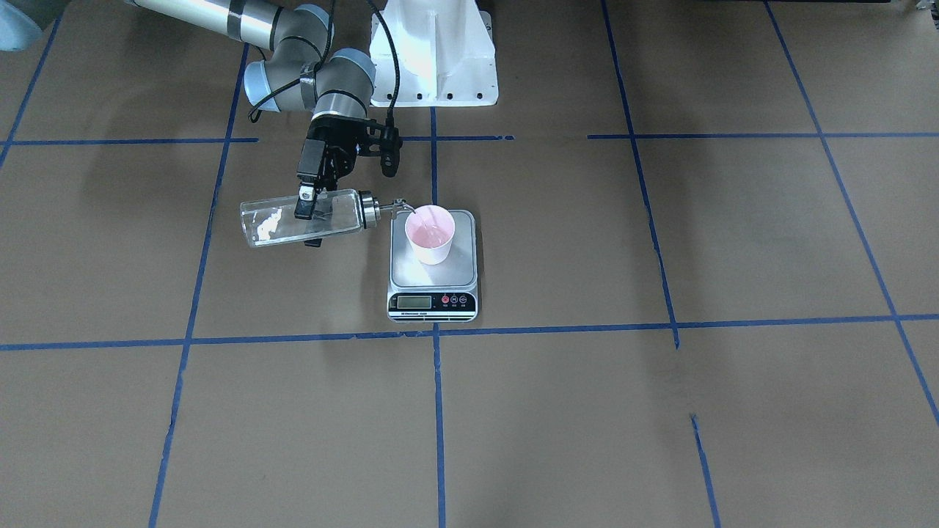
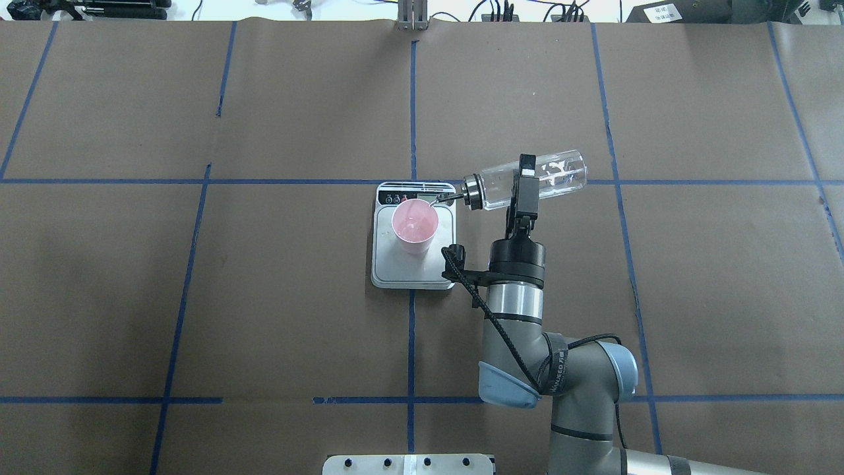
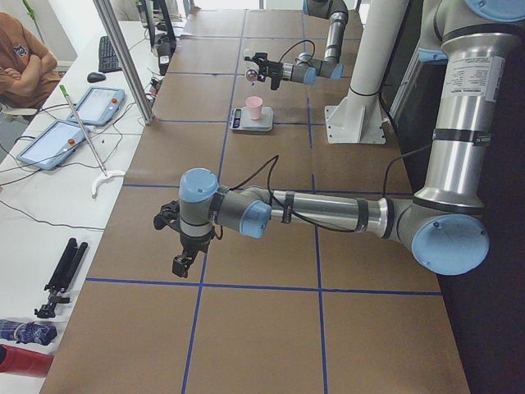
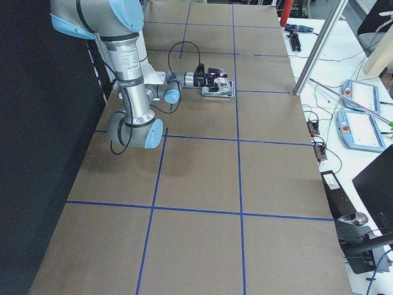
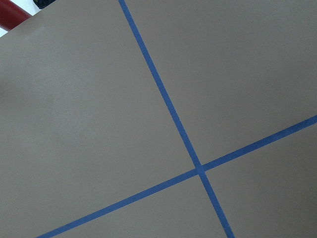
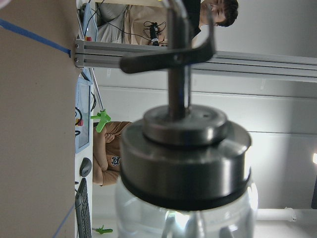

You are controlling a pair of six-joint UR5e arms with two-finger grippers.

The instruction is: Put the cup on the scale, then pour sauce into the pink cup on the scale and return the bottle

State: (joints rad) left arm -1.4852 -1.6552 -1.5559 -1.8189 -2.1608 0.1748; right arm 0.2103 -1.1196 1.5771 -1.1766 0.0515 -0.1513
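Note:
The pink cup [image 1: 430,236] stands upright on the silver platform of the scale [image 1: 433,301], also in the overhead view with the cup [image 2: 414,227] on the scale [image 2: 412,276]. My right gripper [image 1: 308,213] is shut on the clear glass bottle [image 1: 268,224], held about level beside the scale. Its metal spout [image 1: 402,207] reaches over the cup's rim. The right wrist view shows the bottle's collar [image 6: 183,163] close up. My left gripper [image 3: 182,263] shows only in the exterior left view, well above the table far from the scale. It is open.
The white robot base [image 1: 433,59] stands behind the scale. Blue tape lines [image 1: 439,334] cross the brown table. A side table with tablets [image 3: 70,123] and a seated person [image 3: 25,66] runs along the far side.

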